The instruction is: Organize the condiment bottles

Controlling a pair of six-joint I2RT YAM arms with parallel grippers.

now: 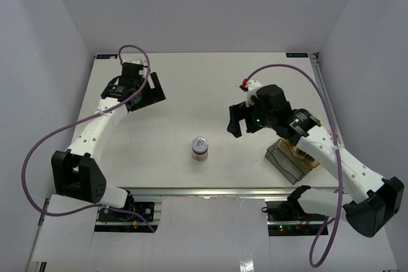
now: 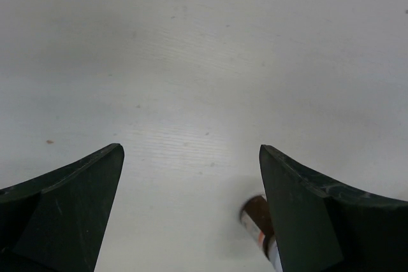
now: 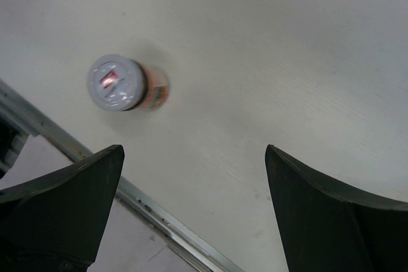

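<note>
My right gripper (image 1: 237, 120) hangs with its two dark fingers spread wide and nothing between them. It is tipped toward the pink-lidded spice jar (image 1: 200, 148), which stands upright and alone on the white table (image 1: 191, 81), toward the near edge. I judge that I hold it this way to line up a grasp. In the right wrist view the pink-lidded spice jar (image 3: 124, 84) lies ahead and left of the gap, not between the fingers.

It is a short cylinder with a round, glossy, pale lid bearing a small red mark, and an orange-red label wraps the body (smooth sides, so I would squeeze across the middle).

The grey tray (image 1: 282, 162) sits at the right under my forearm. The brownish shapes in it I take for jars already put away, though most of it is hidden.

My left gripper (image 1: 140, 88) is moving at the back left, likewise spread and empty. Its wrist camera shows a dark brown jar (image 2: 255, 211) peeping out beside one finger; whether it is upright or lying down I cannot tell.

The tabletop looks matt and faintly grained.
</note>
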